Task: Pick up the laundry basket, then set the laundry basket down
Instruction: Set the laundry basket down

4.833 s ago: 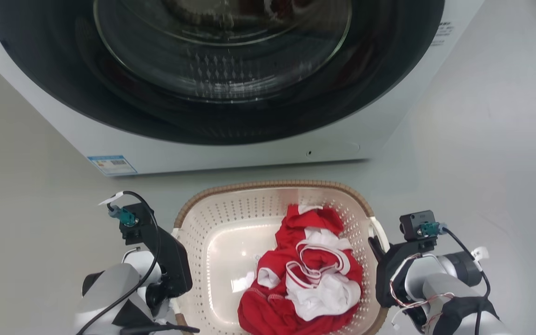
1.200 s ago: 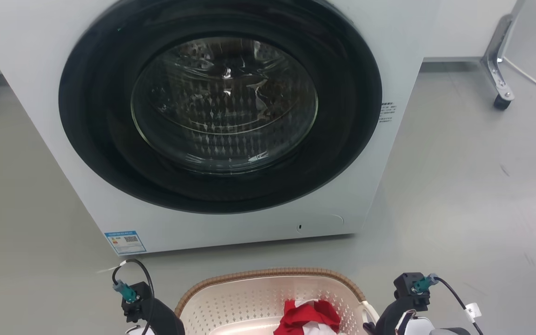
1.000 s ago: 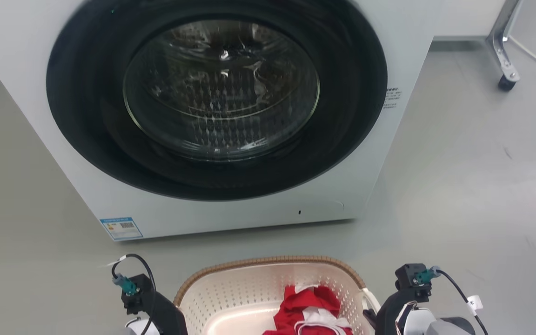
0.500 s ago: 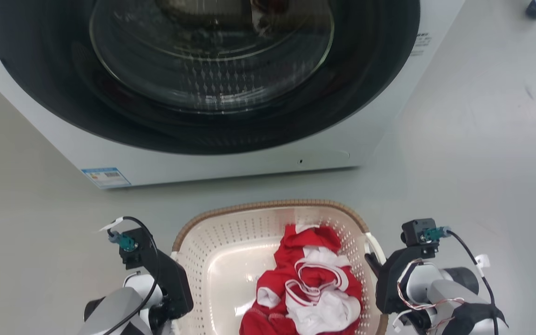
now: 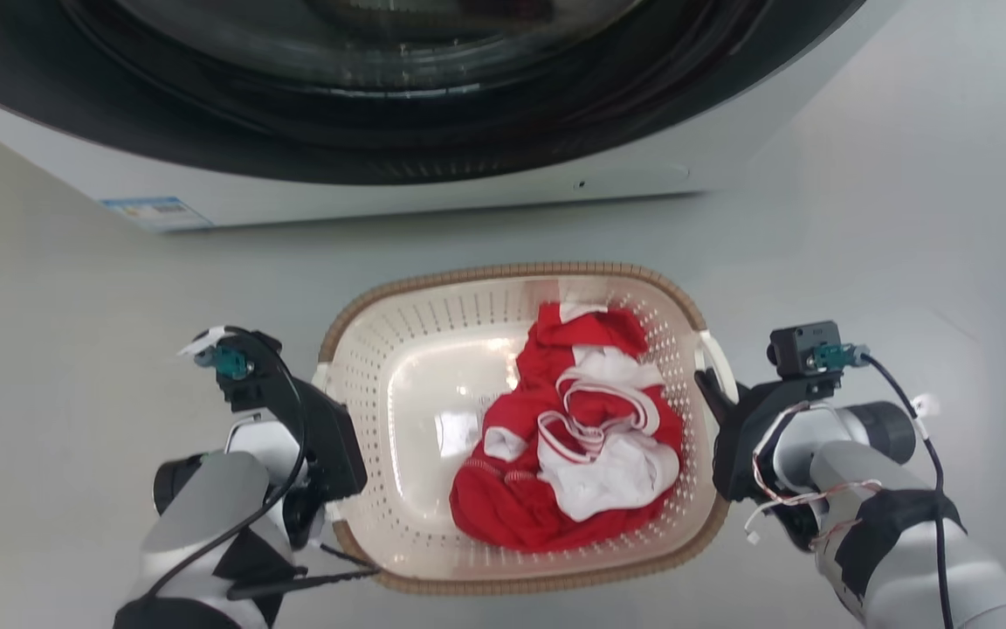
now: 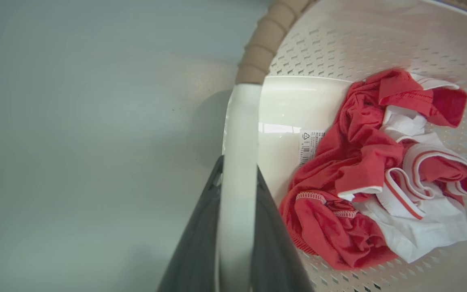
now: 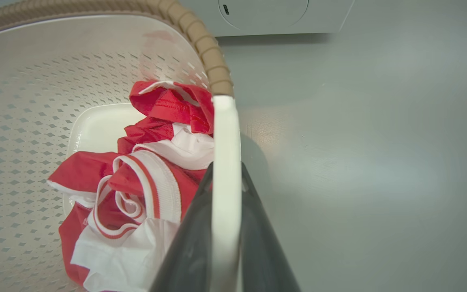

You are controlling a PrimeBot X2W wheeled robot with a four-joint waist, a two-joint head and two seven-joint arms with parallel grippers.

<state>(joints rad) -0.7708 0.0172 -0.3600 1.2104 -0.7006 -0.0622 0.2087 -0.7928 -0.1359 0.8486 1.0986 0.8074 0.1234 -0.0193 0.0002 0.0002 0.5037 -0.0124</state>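
Grey floor (image 5: pixel 861 218) before the washing machine (image 5: pixel 381 188): the laundry basket (image 5: pixel 512 273) is between the arms, with red-and-white clothes (image 5: pixel 573 454) inside. The left gripper (image 6: pixel 237 166) jaws pinch the left loop handle (image 6: pixel 239 117) and the right gripper (image 7: pixel 226 168) jaws pinch the right loop handle (image 7: pixel 225 129); I reckon the symmetric hold keeps the load level. Can't tell if it's grounded or just clear of the floor.

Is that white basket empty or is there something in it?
Partly full. Crumpled red and white clothes lie in the laundry basket, heaped toward one side; much of its floor shows bare.
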